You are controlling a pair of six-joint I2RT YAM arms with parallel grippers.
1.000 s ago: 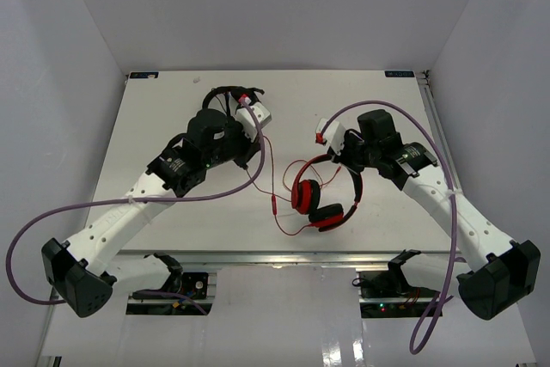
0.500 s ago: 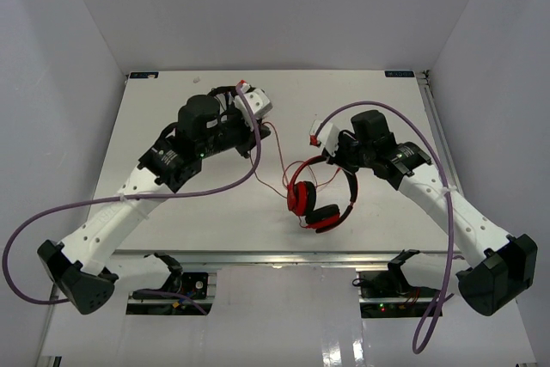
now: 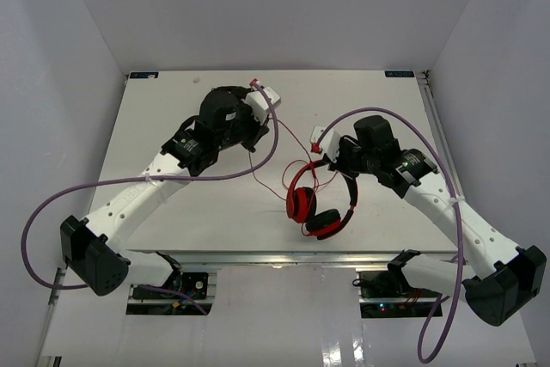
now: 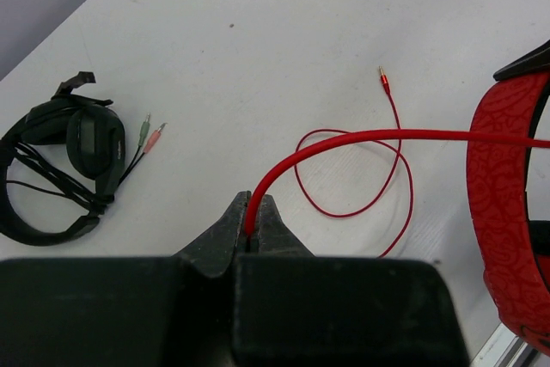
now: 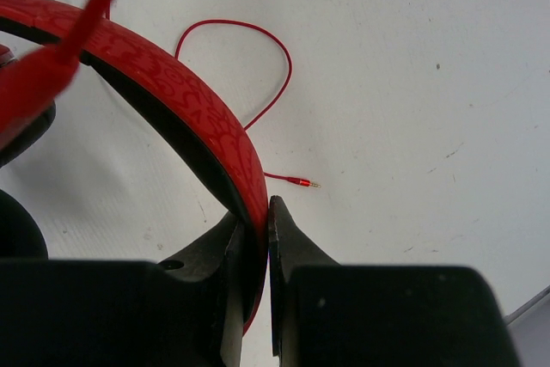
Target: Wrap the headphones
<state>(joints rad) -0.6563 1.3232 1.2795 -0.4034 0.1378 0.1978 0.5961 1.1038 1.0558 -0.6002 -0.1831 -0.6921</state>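
The red headphones [image 3: 324, 204] are held up over the middle of the table, ear cups toward the near edge. My right gripper [image 3: 338, 163] is shut on their red headband [image 5: 172, 83], one jaw on each side of the band. My left gripper [image 3: 257, 138] is shut on the thin red cable [image 4: 344, 137], which runs in a loose arc from the jaws to the right past the headband [image 4: 503, 212]. A slack loop of the cable [image 5: 275, 49] lies on the table and ends in the plug [image 4: 383, 81], which also shows in the right wrist view [image 5: 301, 182].
Small all-black headphones [image 4: 60, 161] with their own thin cable lie on the table to the left of my left gripper. The white table [image 3: 172, 204] is walled in by white panels, and its front edge runs along a metal rail [image 3: 275, 255].
My left gripper has moved slightly toward the far side, drawing the red cable with it. My right gripper and the headphones have shifted slightly left and nearer.
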